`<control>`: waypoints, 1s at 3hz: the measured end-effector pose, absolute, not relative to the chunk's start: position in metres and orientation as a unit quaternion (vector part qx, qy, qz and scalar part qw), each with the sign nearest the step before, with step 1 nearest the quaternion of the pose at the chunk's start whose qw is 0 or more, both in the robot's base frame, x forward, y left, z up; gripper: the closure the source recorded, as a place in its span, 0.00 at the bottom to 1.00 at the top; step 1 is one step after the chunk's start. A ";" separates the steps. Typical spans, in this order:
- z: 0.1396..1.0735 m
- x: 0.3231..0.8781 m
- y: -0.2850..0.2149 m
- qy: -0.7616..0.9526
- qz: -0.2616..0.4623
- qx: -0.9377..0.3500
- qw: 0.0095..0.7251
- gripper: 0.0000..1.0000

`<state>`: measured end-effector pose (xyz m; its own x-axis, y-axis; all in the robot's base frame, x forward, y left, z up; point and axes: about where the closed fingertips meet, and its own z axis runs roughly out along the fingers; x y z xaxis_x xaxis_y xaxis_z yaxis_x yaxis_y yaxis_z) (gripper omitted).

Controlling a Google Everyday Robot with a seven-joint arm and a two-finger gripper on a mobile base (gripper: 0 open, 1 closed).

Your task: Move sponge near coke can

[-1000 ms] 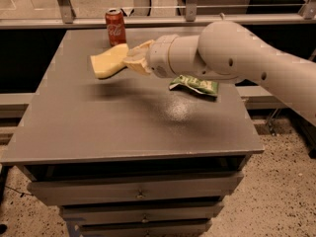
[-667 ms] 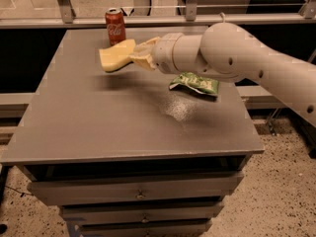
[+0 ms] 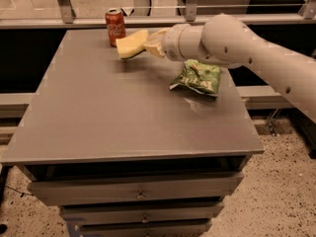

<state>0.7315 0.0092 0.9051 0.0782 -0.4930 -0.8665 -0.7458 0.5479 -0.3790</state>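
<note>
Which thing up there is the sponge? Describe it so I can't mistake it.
On the grey table, look at the far edge by the red coke can. Just beside it, the gripper holds the sponge: pale yellow and soft, unlike the crinkly green bag.

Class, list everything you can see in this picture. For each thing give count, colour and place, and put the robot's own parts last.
coke can: one, red, upright at the table's far edge
sponge: one, pale yellow, just right of the can, held by the gripper
snack bag: one, green, lying on the table's right side
table: one, grey, centre
drawers: at least two, grey, below the tabletop
floor: speckled, around the table
arm: one, off-white, reaching in from the right
gripper: one, cream, shut on the sponge beside the can
</note>
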 end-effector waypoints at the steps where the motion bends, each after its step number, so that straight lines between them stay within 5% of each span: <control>1: 0.905 0.765 -0.010 0.680 0.090 -0.464 0.561 1.00; 3: 0.900 0.811 -0.015 0.689 0.076 -0.471 0.546 1.00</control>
